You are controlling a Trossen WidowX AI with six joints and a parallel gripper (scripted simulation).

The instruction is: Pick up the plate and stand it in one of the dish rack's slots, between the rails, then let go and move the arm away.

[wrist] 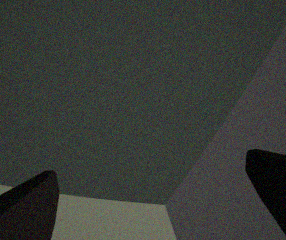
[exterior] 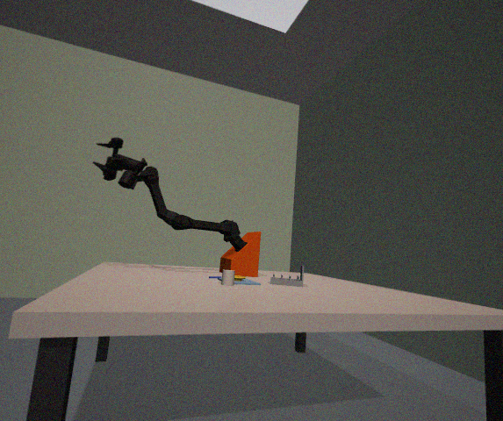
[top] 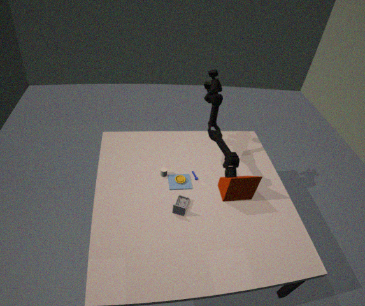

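High above the tabletop's (top: 176,247) far edge, the arm is reaching up and away, its hand (exterior: 101,156) spread wide and gripping nothing. One yellow plate (top: 180,179) is lying flat on one blue mat (top: 179,182), near one dish rack (top: 181,205). The top and exterior views are showing the rack's upright rails.

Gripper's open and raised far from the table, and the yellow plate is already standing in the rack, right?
Not the plate. In the top view the plate lies flat on the blue mat, apart from the rack. The rest holds: the gripper is open, holds nothing and is raised far from the table.
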